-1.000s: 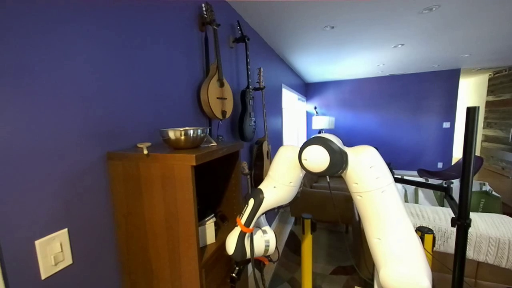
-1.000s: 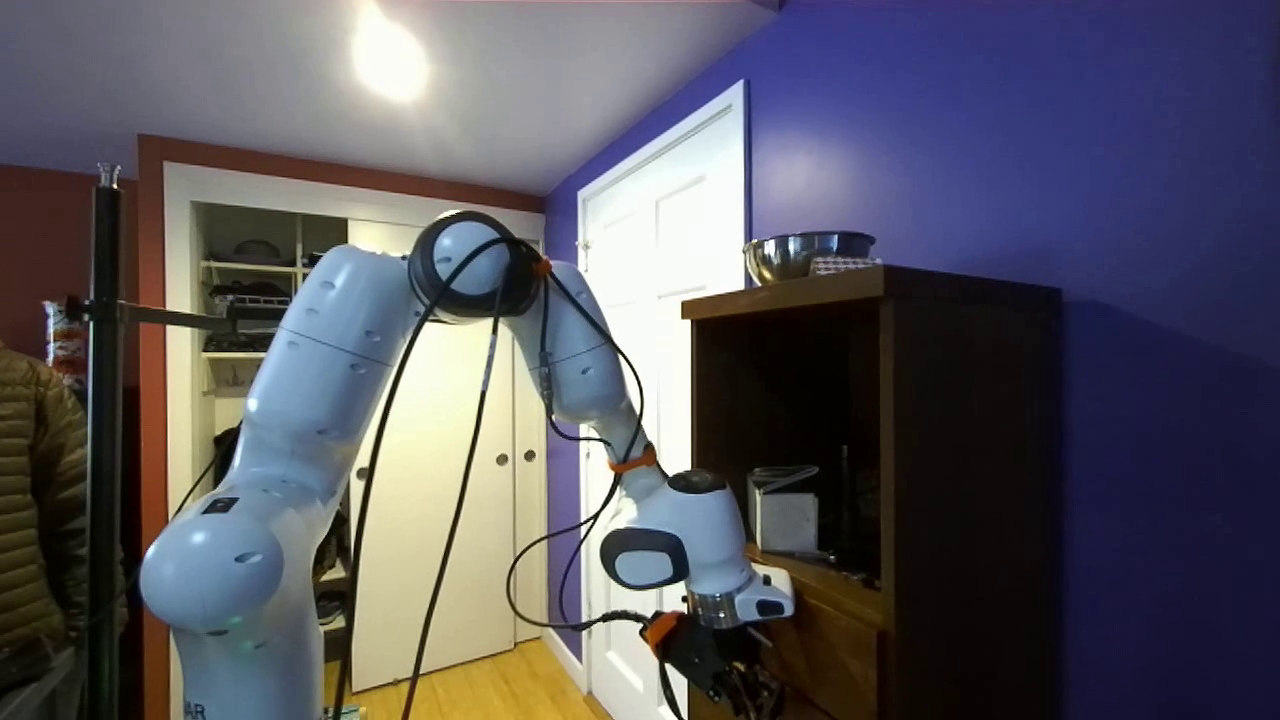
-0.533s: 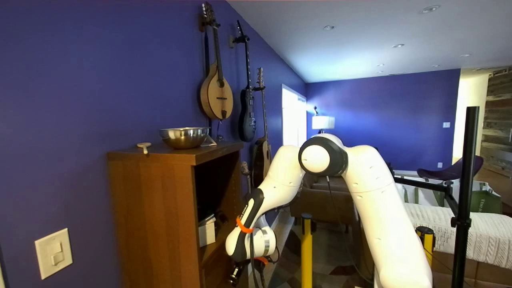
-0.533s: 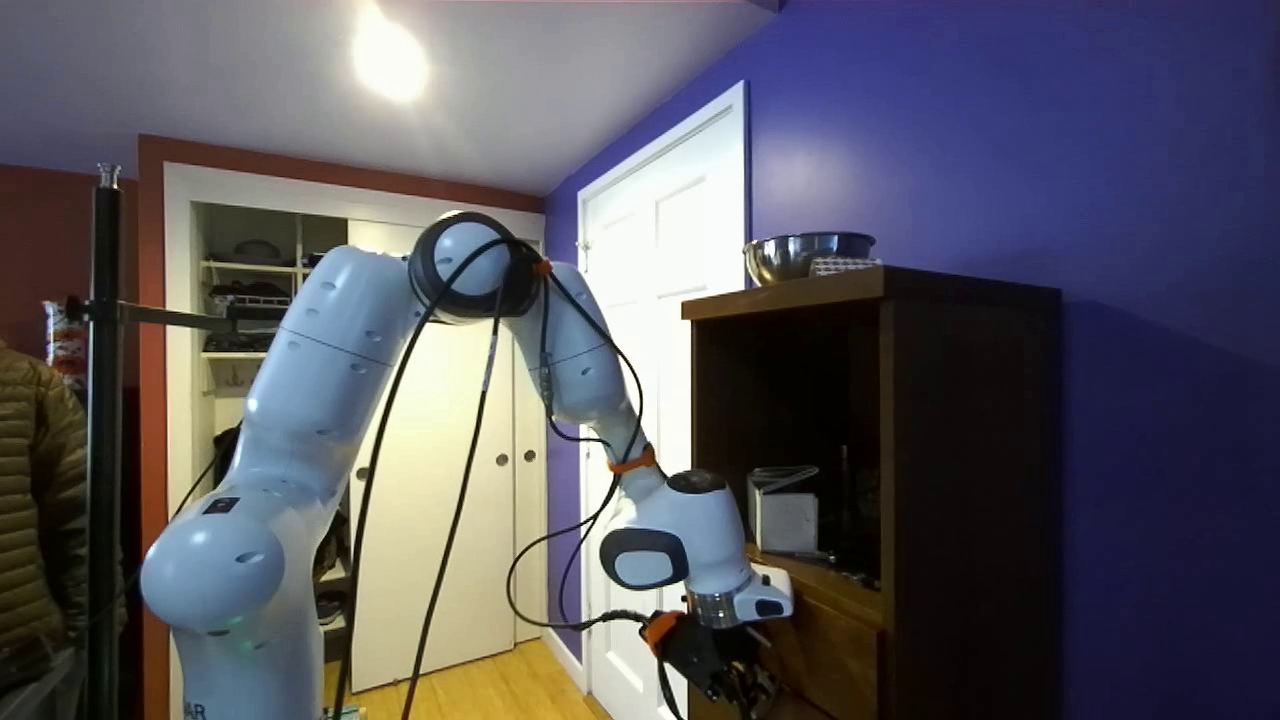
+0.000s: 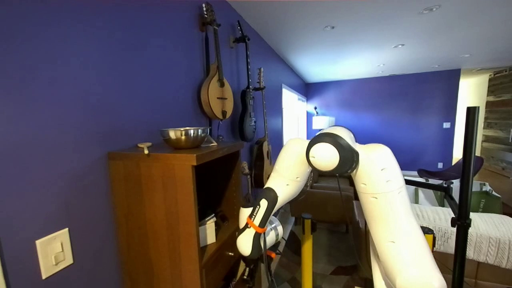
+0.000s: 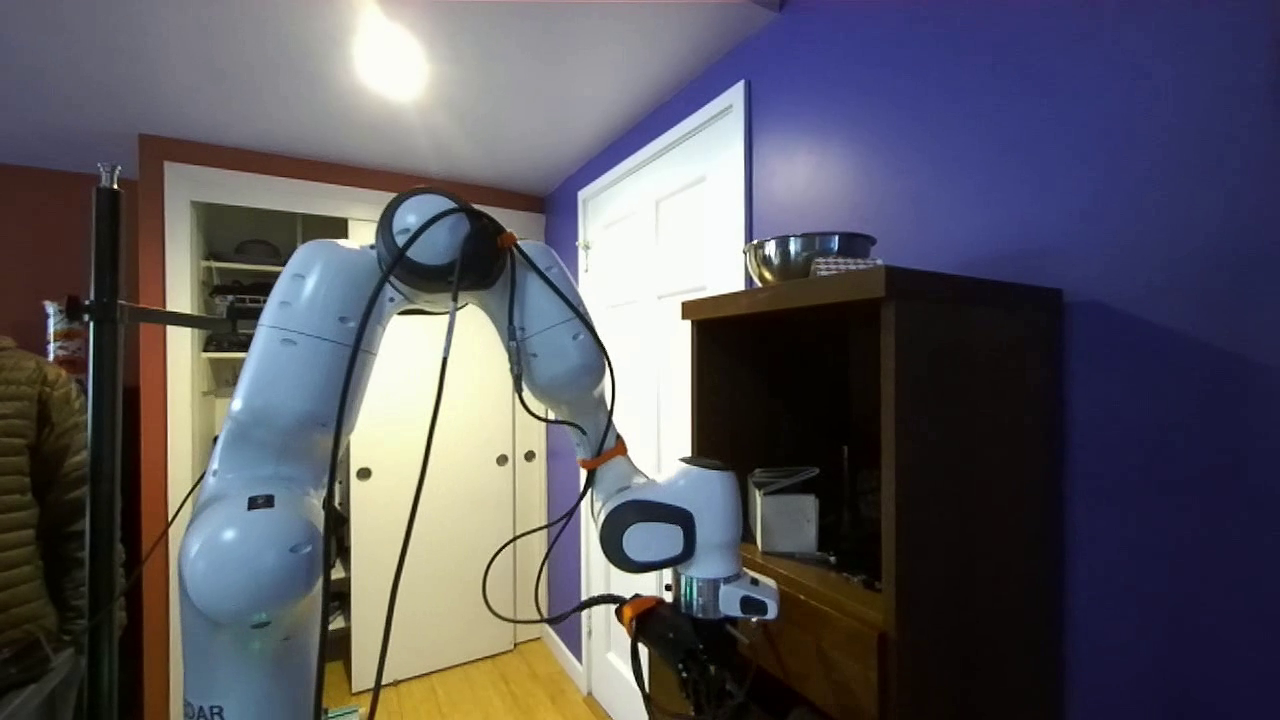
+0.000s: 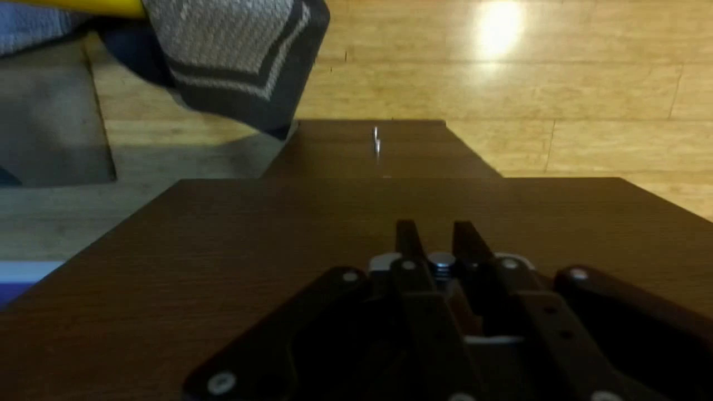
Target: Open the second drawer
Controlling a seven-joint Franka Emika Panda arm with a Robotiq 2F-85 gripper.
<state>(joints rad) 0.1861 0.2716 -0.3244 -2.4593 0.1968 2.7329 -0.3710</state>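
Drawer [image 7: 250,239] low in the tall brown cabinet [image 5: 156,216], second one down by best judgement; hard to make out in both exterior views. Spreads across the wrist view as a flat, dark wooden front. Seems to jut out past the lower drawer [image 7: 334,153], so probably part open already. Should handle as a stiff, sturdy box, sliding rather than lifting; cannot tell the load with the inside out of sight. Might bind if dragged crooked, so better drawn level and square. Held by the claw [image 7: 434,227], clamped on the knob [image 7: 442,260] from both sides, seemingly in contact at each. Best grasped right there, near mid-width. Looks like smooth, shiny metal, liable to slip under a twisting pull; calls for a firm squeeze and a slow, straight draw.
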